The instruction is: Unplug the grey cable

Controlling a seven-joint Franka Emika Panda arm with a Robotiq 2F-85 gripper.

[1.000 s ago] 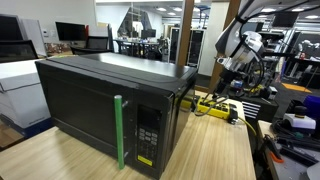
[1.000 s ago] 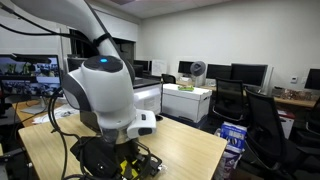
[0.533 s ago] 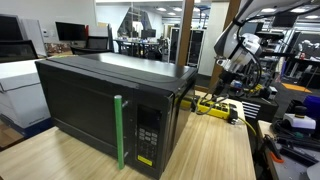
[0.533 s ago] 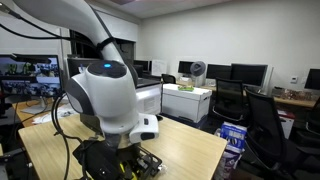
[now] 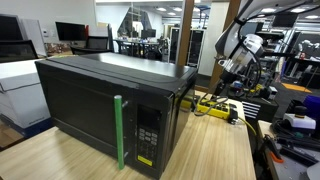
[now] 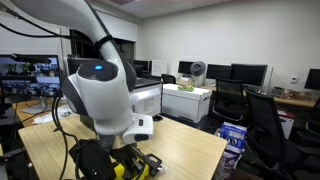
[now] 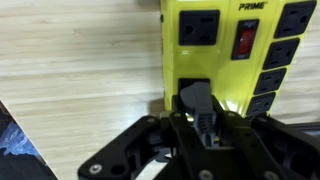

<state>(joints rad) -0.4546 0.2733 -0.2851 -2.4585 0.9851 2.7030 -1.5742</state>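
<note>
- The gripper (image 7: 197,118) is hanging directly over the yellow power strip (image 7: 235,50), which is lying on the wooden bench (image 7: 80,60) behind the black microwave (image 5: 110,105).
- The grey plug (image 7: 195,97) is sitting in a socket of the strip, in the left column, below an empty outlet and down and to the left of the red switch (image 7: 246,38).
- In the wrist view the plug is lying between the dark fingers, which are standing close on either side of it; whether they are actually pressing on it, I cannot tell.
- Compared with a second ago, the arm (image 6: 98,88) is shifting only slightly: its big white joint is sitting a little further left in an exterior view, and more of the yellow strip is showing beneath it.
- That small move is looking like a final adjustment or the very start of a pull, since the plug is looking seated, so the unplugging is not yet done.
- The next move is probably calling for a firm grip and a straight pull away from the socket, with the light strip possibly lifting along.
</note>
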